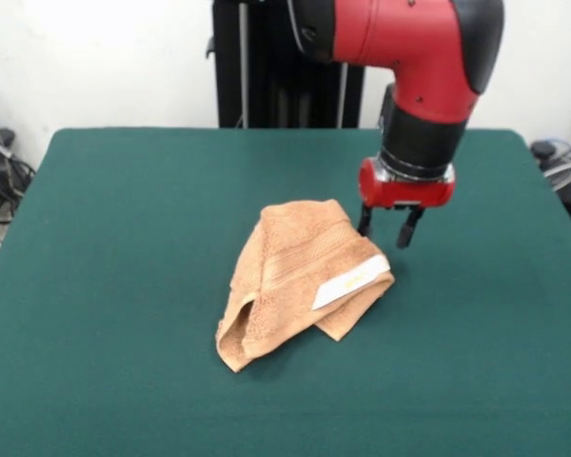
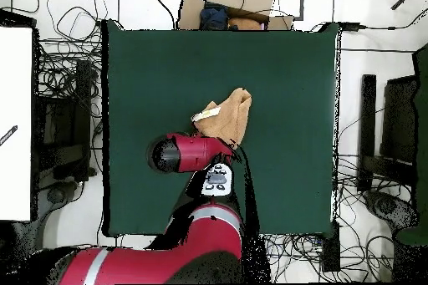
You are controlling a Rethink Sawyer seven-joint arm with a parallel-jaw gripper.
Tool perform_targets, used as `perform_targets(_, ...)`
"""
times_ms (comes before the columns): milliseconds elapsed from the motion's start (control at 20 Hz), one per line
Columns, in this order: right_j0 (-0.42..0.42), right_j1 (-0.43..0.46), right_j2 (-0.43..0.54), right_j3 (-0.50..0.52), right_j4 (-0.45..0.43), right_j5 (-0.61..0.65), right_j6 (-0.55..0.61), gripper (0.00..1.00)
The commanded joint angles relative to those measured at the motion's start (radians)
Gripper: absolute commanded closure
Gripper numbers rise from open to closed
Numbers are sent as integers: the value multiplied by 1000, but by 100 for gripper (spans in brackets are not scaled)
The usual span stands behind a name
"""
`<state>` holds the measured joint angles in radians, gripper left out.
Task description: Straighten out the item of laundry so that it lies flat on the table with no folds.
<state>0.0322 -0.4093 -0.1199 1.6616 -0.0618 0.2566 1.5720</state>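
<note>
The towel (image 1: 300, 281) lies crumpled and folded near the middle of the green tabletop (image 1: 114, 238), with a white tag (image 1: 350, 282) on its top fold. The claw (image 1: 391, 227) hangs just beside the towel's edge, its fingers apart and holding nothing; it seems not to touch the cloth.

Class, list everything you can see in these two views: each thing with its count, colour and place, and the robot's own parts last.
Crumpled orange-tan terry towel: one, orange-tan, folded near the table's middle.
White tag with yellow print: one, on the towel's side nearest the end effector.
Large table covered in dark green cloth: one, green, under everything.
Cardboard box: one, brown, beyond the table's edge in the overhead view.
Cables: many, black, on the floor around the table.
Red and black arm: one, above the table.
End effector: one, red with black fingers, open, beside the towel.
</note>
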Motion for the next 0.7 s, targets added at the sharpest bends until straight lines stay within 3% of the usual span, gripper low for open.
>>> perform_targets(50,61,97,-110,-65,-14,-107,216,0)
perform_targets(400,137,183,-214,-128,30,-130,230,0)
perform_targets(700,159,182,-237,-150,52,-98,227,0)
